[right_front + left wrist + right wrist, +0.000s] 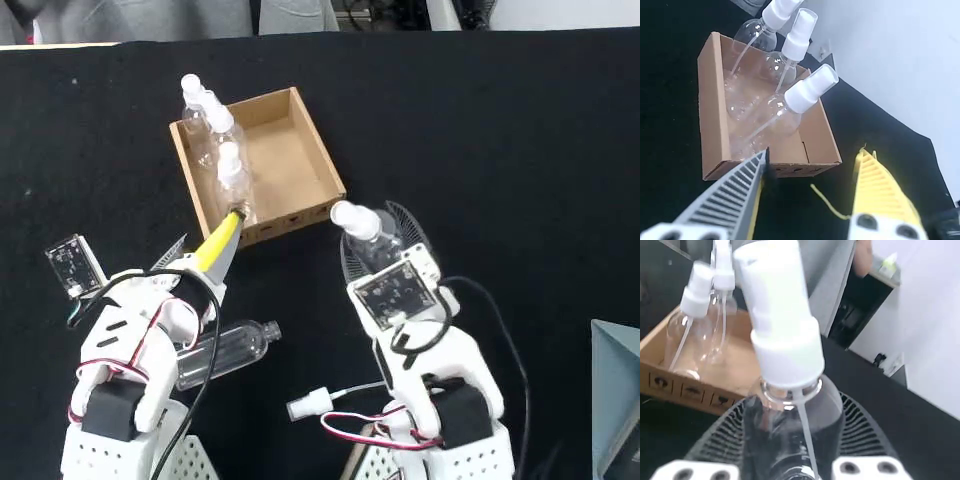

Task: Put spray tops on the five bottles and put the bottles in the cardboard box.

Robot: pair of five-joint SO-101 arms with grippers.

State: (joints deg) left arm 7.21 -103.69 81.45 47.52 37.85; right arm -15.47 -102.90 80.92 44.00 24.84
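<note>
**Boxing bottle no. 4, one bare bottle to go**

L gripper (812,157) hangs wide open, holding nothing, just off the near-left corner of the cardboard box (318,150). An uncapped bottle (225,350) lies on its side on the table (500,150), beside the L arm's base. The box holds three capped bottles (232,170), crowded along its left wall; the right half is free. A loose spray top (310,404) lies btwn the arms. R gripper (378,255) is clamped on a capped bottle (785,340), just off the box's near-right corner.

Step in hand, prob.: getting no. 4 in. Next move needs a lift over the near wall, then down into the free half w/o knocking the three.
</note>
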